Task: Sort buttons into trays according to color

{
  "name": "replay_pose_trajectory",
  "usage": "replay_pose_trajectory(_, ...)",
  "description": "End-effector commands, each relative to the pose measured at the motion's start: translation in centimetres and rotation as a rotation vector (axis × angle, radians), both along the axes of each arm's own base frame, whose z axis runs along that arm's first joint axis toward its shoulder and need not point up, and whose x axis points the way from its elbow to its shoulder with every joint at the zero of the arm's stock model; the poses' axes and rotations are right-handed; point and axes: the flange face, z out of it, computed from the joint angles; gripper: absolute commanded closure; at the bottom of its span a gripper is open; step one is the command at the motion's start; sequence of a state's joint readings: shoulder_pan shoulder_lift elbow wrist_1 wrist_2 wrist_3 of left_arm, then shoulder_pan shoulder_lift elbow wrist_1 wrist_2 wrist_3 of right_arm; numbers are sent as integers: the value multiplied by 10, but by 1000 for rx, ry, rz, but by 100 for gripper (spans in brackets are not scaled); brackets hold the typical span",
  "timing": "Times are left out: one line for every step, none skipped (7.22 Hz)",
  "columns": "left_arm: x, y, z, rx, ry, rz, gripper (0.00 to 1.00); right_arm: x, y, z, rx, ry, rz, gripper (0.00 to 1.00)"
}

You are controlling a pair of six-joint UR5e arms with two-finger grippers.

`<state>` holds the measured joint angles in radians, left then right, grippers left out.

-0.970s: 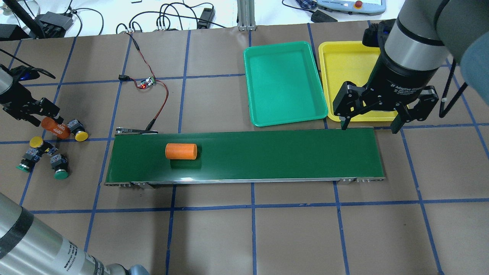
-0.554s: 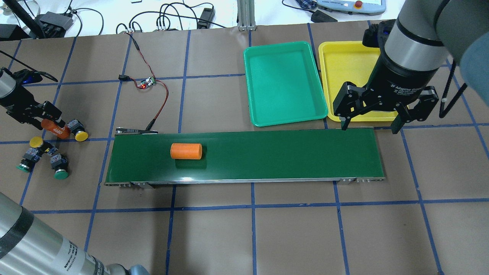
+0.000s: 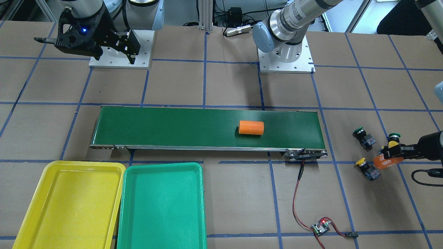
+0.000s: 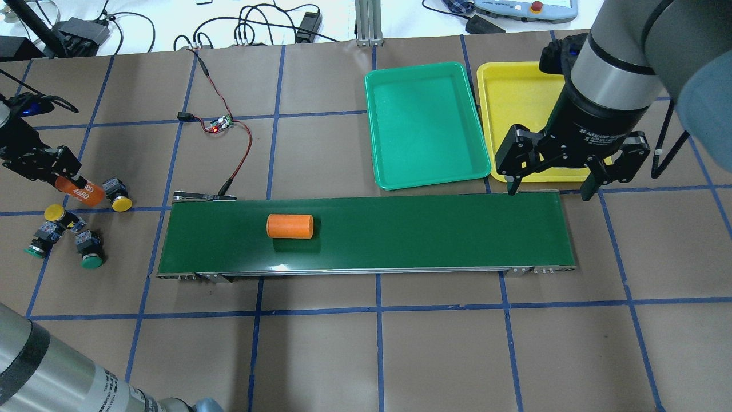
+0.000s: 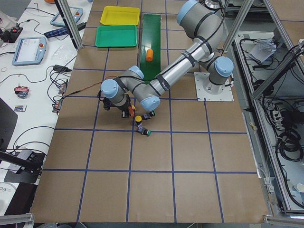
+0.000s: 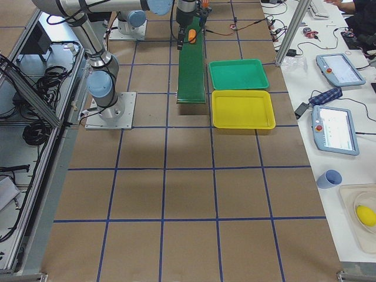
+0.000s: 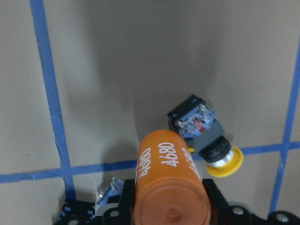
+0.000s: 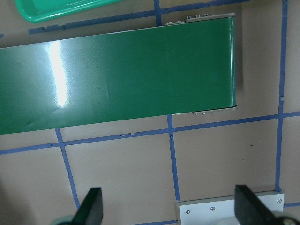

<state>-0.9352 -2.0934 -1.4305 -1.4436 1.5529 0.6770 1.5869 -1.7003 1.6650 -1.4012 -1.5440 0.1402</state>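
Sorting has not begun, as far as I can judge: the green tray [image 4: 426,120] and the yellow tray [image 4: 514,97] both sit bare, and all four buttons lie on the worktop [image 4: 343,343], well apart from them beyond the belt's other end. One yellow button [image 4: 118,197] is just beside the left tool [image 4: 66,180]. The other yellow button [image 4: 54,213], a green button [image 4: 35,248] and a second green button [image 4: 90,256] cluster nearby. That left tool is clamped not on a button but on the orange cylinder marked 4680 [image 7: 171,185], apparently held just off the surface. The right tool [image 4: 549,191] hangs with its fingers wide apart over the end of the conveyor belt [image 4: 429,229] by the yellow tray, gripping nothing. Against a second ago, the plain orange cylinder [image 4: 290,226] has ridden further along the belt toward the trays. Both tools have shifted only slightly, and the buttons have stayed put.
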Motion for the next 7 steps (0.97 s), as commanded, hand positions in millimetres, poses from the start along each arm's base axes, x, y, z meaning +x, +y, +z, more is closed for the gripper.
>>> replay_pose_trajectory(-56,11,47,51,22,7,100,0,0,0,-3,4,2,0)
replay_pose_trajectory(-110,19,69,86,13,21,100,0,1,-4,5,1,2,0)
replay_pose_trajectory(-167,43,67,126,31,-28,100,0,2,-5,7,1,0,0)
replay_pose_trajectory(-202,71,63,149,17,-6,100,0,1,-5,4,-5,-2,0)
replay_pose_trajectory(-218,92,65,126,2,-14,100,0,1,-5,7,2,2,0)
replay_pose_trajectory(-230,102,59,96,-13,-27,100,0,0,-5,5,-2,0,0)
replay_pose_trajectory(-246,100,39,46,-42,-46,100,-4,-1,-6,8,7,-8,0)
